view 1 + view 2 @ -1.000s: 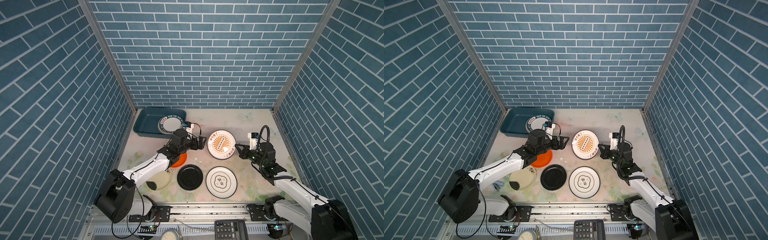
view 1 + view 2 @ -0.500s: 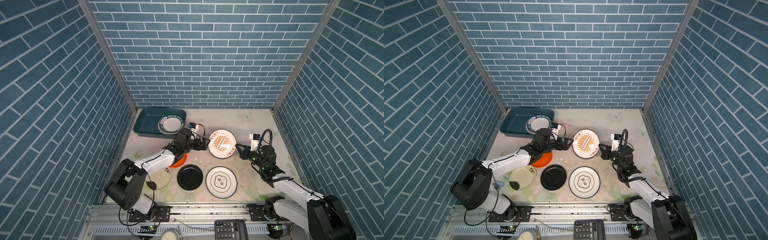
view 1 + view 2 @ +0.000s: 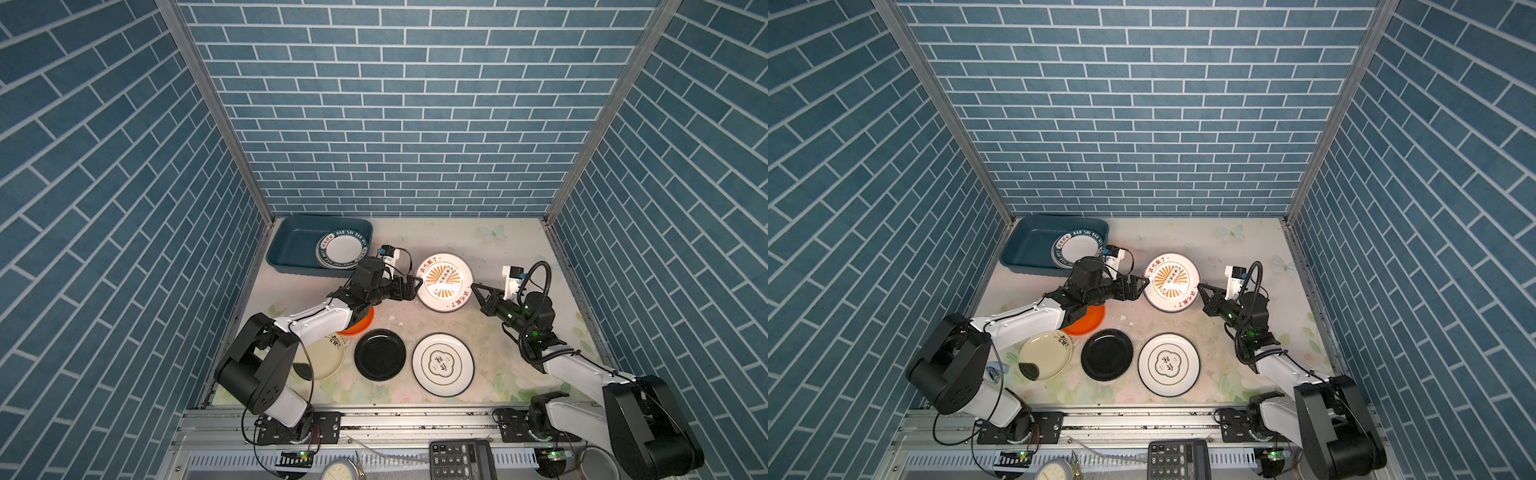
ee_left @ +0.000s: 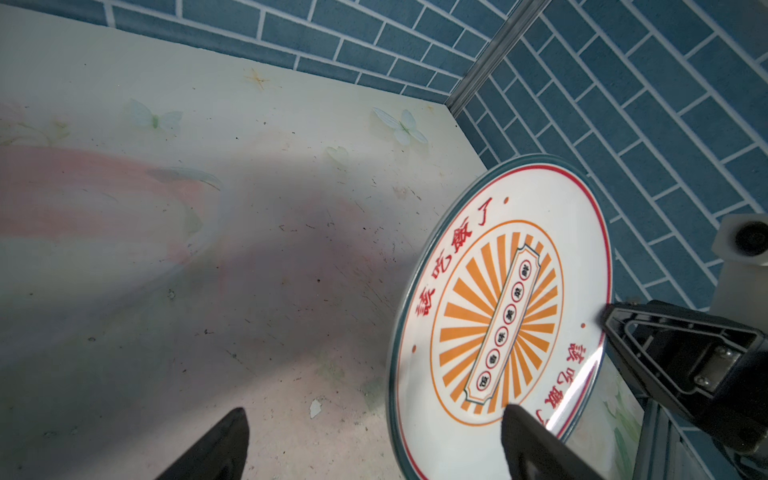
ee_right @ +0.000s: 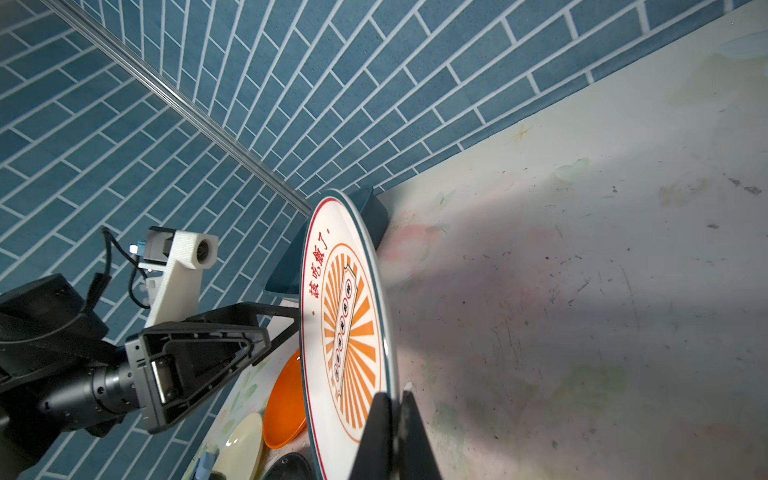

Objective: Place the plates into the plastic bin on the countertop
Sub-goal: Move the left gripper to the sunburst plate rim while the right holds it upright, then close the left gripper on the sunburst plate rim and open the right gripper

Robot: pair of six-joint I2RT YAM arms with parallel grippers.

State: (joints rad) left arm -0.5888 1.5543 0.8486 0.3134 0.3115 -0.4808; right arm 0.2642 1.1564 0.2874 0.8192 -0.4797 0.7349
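White round plate with an orange sunburst and red lettering (image 3: 444, 281) stands steeply tilted over the middle of the floral countertop (image 3: 503, 245). Right gripper (image 3: 473, 286): jaws clamped on its right rim. Left gripper (image 3: 417, 288): jaws wide apart, opposite rim between them, not gripping. Dark teal plastic bin (image 3: 291, 245) in the far-left corner holds a teal-rimmed lettered plate (image 3: 343, 249). Orange plate (image 3: 360, 326), cream plate (image 3: 328, 357), black plate (image 3: 379, 354) and white emblem plate (image 3: 443, 364) lie flat near the front.
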